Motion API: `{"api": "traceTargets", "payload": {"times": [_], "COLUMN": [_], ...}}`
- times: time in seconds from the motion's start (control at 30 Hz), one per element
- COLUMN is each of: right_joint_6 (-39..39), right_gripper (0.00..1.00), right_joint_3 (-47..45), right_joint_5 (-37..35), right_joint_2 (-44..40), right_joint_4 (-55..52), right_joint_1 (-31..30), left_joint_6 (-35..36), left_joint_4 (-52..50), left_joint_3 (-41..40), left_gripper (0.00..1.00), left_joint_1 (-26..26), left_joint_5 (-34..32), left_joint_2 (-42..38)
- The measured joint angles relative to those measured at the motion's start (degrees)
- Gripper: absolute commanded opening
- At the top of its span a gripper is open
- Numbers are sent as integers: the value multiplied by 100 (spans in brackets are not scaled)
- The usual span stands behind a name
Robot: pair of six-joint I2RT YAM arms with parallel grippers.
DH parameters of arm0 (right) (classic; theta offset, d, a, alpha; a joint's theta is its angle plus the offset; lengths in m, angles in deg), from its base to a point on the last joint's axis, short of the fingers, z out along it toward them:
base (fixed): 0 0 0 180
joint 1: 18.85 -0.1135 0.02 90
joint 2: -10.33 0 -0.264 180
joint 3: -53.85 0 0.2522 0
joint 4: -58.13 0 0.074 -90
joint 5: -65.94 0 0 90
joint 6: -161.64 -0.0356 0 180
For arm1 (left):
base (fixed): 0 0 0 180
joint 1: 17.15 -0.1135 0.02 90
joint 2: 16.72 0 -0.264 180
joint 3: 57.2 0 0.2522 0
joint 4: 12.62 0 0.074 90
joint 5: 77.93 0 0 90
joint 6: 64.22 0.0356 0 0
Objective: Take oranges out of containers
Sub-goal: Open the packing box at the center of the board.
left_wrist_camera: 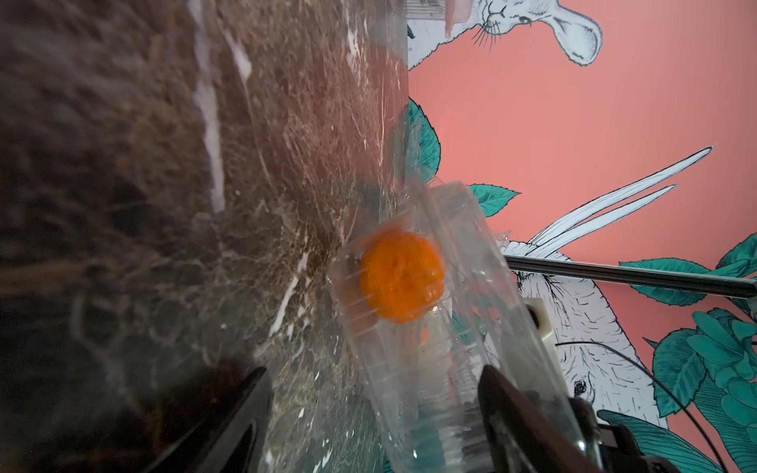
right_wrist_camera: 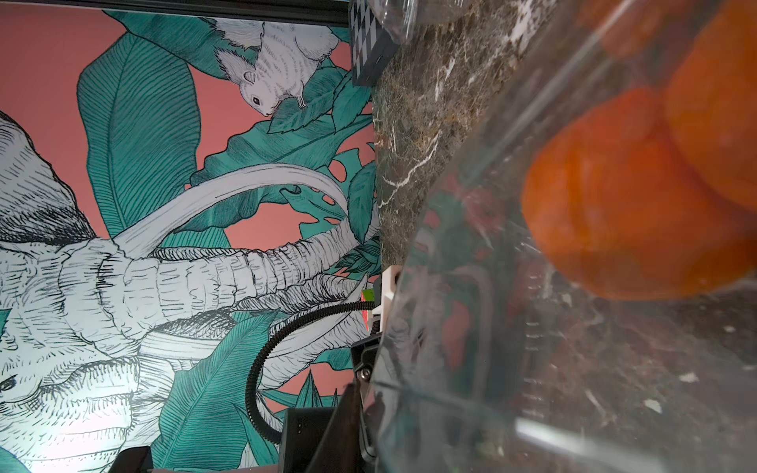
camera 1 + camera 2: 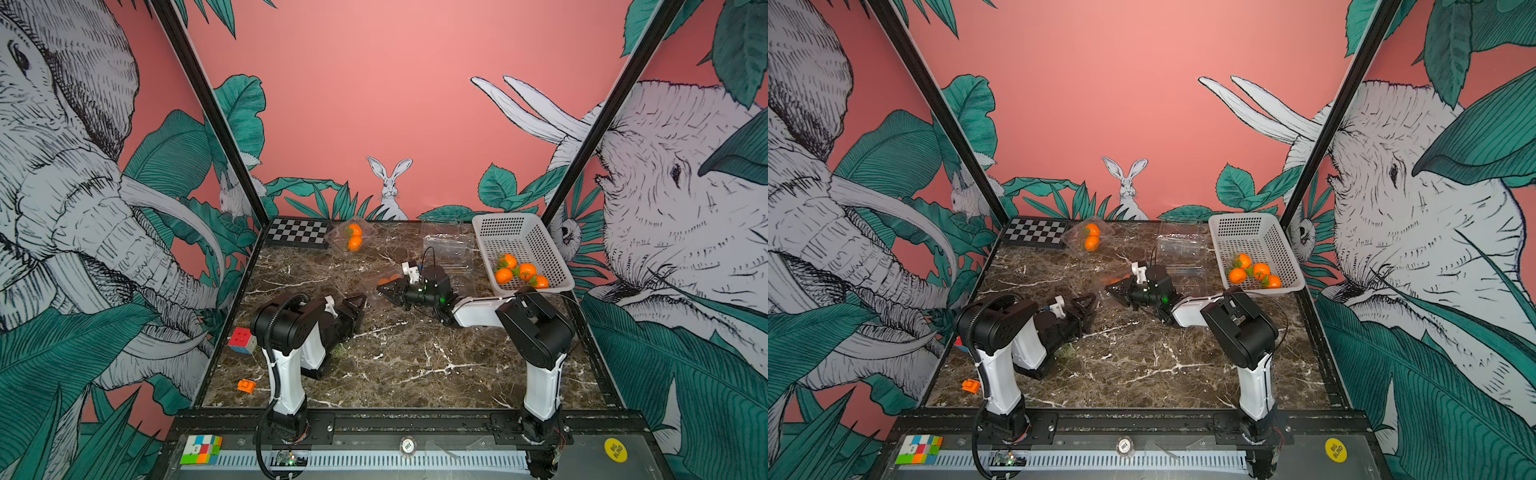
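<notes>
A clear container with two oranges lies mid-table. My right gripper is shut on its near edge; in the right wrist view one finger presses the plastic wall and the oranges loom close. My left gripper points at the same container from the left, open, and the box end sits between its fingers with an orange inside. Another closed container with two oranges stands at the back. Empty containers lie open beside the basket.
A white perforated basket at the back right holds several oranges. A chessboard lies at the back left. A Rubik's cube and a small orange block sit by the left edge.
</notes>
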Motion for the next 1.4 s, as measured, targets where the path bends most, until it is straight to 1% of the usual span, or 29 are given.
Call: {"api": "traceTargets", "payload": {"times": [0.27, 1.4], "right_joint_6": [-87, -28], "right_gripper": [17, 16], "right_joint_3": [-109, -280], "right_joint_5": [-39, -221], "right_joint_2": [28, 31], "right_joint_4": [278, 448], "right_joint_1": [0, -105], "left_joint_6": [-13, -44], "left_joint_4": [2, 2], "left_joint_3": [0, -9], "left_gripper": [81, 81], "left_joint_1": [0, 0], "left_joint_5": [9, -33], "left_joint_2": [7, 9]}}
